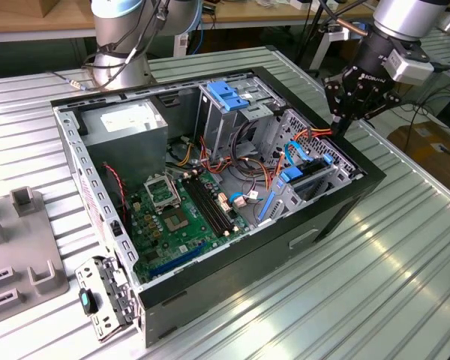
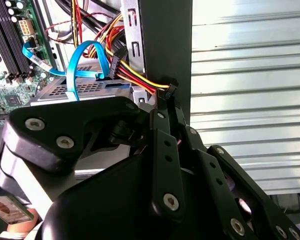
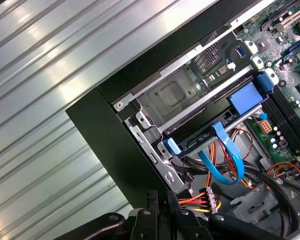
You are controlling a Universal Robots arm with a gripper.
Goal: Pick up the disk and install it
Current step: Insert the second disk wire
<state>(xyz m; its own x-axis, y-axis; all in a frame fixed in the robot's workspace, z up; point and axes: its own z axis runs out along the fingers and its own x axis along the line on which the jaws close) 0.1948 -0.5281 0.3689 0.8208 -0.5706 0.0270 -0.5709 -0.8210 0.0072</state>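
The disk (image 1: 309, 174), grey with a bright blue frame, sits in the drive bay at the corner of the open computer case (image 1: 210, 285) on the exterior view's right. In the first wrist view its dark edge (image 3: 200, 139) shows between blue end tabs, with a blue data cable (image 3: 225, 165) looped off it. My gripper (image 1: 337, 126) hangs over that corner of the case. Its fingertips (image 2: 169, 97) are pinched together on the red, yellow and black power cable (image 2: 140, 77), which runs to a black plug beside the disk. The power cable (image 3: 190, 199) leads away from the gripper (image 3: 160, 200).
Inside the case are a green motherboard (image 1: 180, 217), a grey power supply (image 1: 127, 120) with a white label, and a blue bracket (image 1: 226, 91) atop the upper cage. The arm's base (image 1: 120, 45) stands behind. A grey fixture (image 1: 22, 255) sits on the ribbed metal table (image 1: 390, 285).
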